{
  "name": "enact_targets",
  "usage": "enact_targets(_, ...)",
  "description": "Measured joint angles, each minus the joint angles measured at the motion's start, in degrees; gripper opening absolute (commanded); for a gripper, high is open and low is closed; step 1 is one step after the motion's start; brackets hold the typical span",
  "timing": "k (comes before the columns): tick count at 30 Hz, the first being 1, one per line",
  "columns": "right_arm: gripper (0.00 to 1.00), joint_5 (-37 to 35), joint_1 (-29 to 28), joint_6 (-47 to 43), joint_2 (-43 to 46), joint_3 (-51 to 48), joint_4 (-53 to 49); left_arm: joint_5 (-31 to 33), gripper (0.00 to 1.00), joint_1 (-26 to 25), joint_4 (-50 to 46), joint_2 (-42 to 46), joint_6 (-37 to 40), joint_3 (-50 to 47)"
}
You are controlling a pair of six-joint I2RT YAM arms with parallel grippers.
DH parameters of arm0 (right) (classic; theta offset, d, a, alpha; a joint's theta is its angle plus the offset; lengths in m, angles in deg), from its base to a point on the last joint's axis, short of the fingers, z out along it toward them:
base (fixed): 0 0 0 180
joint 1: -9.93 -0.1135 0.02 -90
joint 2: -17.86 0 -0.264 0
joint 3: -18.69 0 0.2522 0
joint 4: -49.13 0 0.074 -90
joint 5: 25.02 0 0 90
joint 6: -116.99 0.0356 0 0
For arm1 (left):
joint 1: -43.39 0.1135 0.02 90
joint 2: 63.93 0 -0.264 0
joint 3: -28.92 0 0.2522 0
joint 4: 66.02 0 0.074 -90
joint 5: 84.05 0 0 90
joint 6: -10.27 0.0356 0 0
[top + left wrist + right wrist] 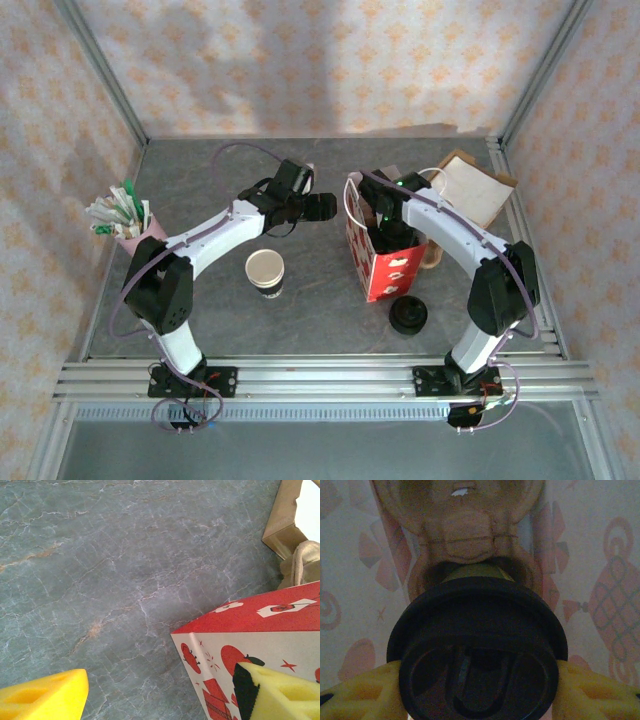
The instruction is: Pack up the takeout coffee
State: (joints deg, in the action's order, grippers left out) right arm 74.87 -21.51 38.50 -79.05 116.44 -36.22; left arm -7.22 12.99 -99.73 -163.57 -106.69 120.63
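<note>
The right tool grips the takeout coffee inside the red gift bag. The left tool stands open.

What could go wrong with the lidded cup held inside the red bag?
The right gripper seems to pinch the takeout coffee at its lid, which might pop off. The open left gripper is beside the red bag, not holding it, so the bag may tip when the right arm pulls out.

Left gripper wide apart, right gripper clamped.
</note>
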Motion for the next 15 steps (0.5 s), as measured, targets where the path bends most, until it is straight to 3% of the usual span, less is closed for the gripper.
enact_targets(15, 0.59, 0.00, 0.00, 0.00, 0.02, 0.00, 0.00, 0.17, 0.78, 0.00, 0.00, 0.00, 0.00, 0.00)
